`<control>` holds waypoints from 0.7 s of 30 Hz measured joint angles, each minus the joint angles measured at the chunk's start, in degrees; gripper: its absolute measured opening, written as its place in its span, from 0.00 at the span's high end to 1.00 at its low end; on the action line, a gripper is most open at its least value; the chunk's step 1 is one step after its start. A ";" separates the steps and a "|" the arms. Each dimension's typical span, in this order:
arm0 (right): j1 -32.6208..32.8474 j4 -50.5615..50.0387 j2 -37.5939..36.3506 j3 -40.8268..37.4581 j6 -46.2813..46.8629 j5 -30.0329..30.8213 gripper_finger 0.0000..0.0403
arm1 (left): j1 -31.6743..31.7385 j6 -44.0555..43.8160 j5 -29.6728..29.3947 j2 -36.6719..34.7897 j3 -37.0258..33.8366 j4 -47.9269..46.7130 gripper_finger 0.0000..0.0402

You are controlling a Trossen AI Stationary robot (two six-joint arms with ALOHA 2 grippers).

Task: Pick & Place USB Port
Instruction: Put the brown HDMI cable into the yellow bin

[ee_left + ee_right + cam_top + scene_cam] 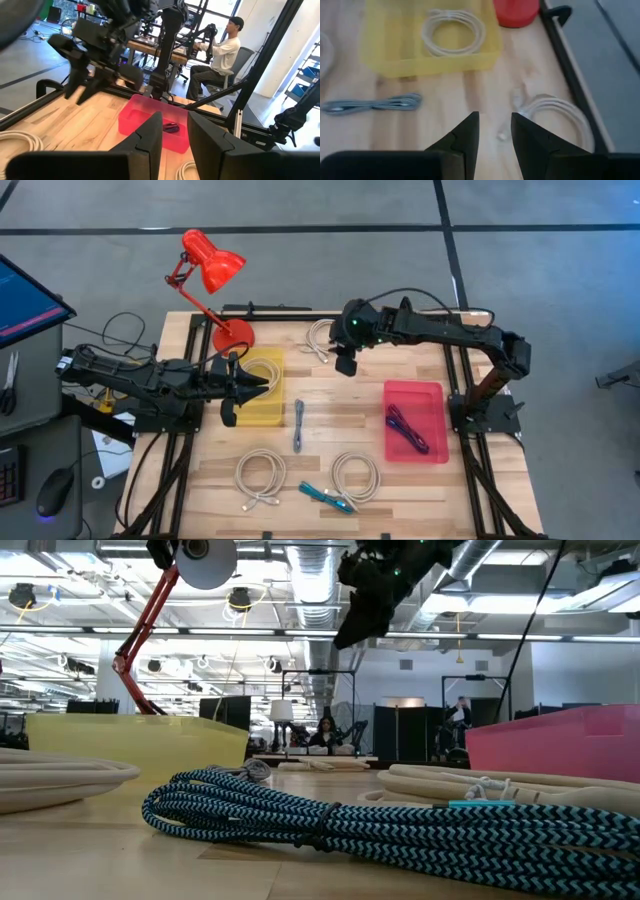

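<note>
Several coiled USB cables lie flat on the wooden table. A white one [320,337] is at the far side, two white ones [260,476] [355,475] are near, a grey braided one [298,426] is in the middle, and a teal one [326,496] is at the front. Another white coil [453,30] lies in the yellow bin [268,402]. A dark purple cable [406,429] lies in the pink bin [415,392]. My right gripper [495,134] hangs open above the table by the far white cable [560,120], tilted down and holding nothing. My left gripper [175,136] is level above the yellow bin, slightly open and empty.
A red desk lamp [212,265] stands on its base [233,335] at the far left corner, just behind the yellow bin. Black frame rails [462,380] run along the table's sides. In the left wrist view a person [220,55] sits at a desk beyond the table.
</note>
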 joint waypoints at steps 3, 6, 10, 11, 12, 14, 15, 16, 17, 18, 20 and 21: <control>-2.19 -0.18 0.59 0.07 -2.90 -0.26 0.74 | 0.00 -0.01 -0.49 0.00 0.00 0.01 0.78; -5.04 -1.86 1.16 0.00 -3.67 -3.07 0.74 | 0.00 -0.17 -2.12 0.00 0.00 0.02 0.78; -7.97 -2.97 4.01 -0.15 -3.94 -4.85 0.74 | 0.02 -0.17 -2.91 -0.02 0.00 0.02 0.78; -8.36 -2.18 4.77 -0.07 -4.90 -5.20 0.74 | 0.02 -0.17 -2.97 -0.02 0.00 0.02 0.78; -8.62 -2.17 5.49 0.09 -6.10 -5.73 0.73 | 0.02 -0.19 -3.00 0.00 0.01 0.02 0.78; -9.22 -2.76 7.33 0.09 -7.97 -5.73 0.71 | 0.02 -0.19 -3.03 -0.02 0.00 0.09 0.78; -9.36 -2.73 8.49 0.07 -8.55 -5.71 0.69 | 0.04 -0.19 -3.03 -0.02 0.00 0.08 0.78; -9.34 -3.06 9.63 -0.01 -9.03 -5.70 0.67 | 0.02 -0.18 -3.02 -0.02 0.00 0.07 0.78; -9.29 -3.24 10.64 -0.04 -9.44 -5.68 0.65 | 0.02 -0.20 -3.02 -0.02 0.00 0.09 0.78; -9.28 -2.98 11.54 -0.04 -9.67 -5.62 0.63 | 0.02 -0.20 -3.02 -0.02 0.01 0.13 0.78; -9.32 -2.84 13.19 0.02 -10.24 -4.67 0.58 | 0.02 -0.20 -3.02 -0.02 0.00 0.11 0.78; -9.28 -3.00 14.08 0.02 -10.90 -3.73 0.55 | 0.02 -0.20 -3.02 -0.02 0.00 0.16 0.78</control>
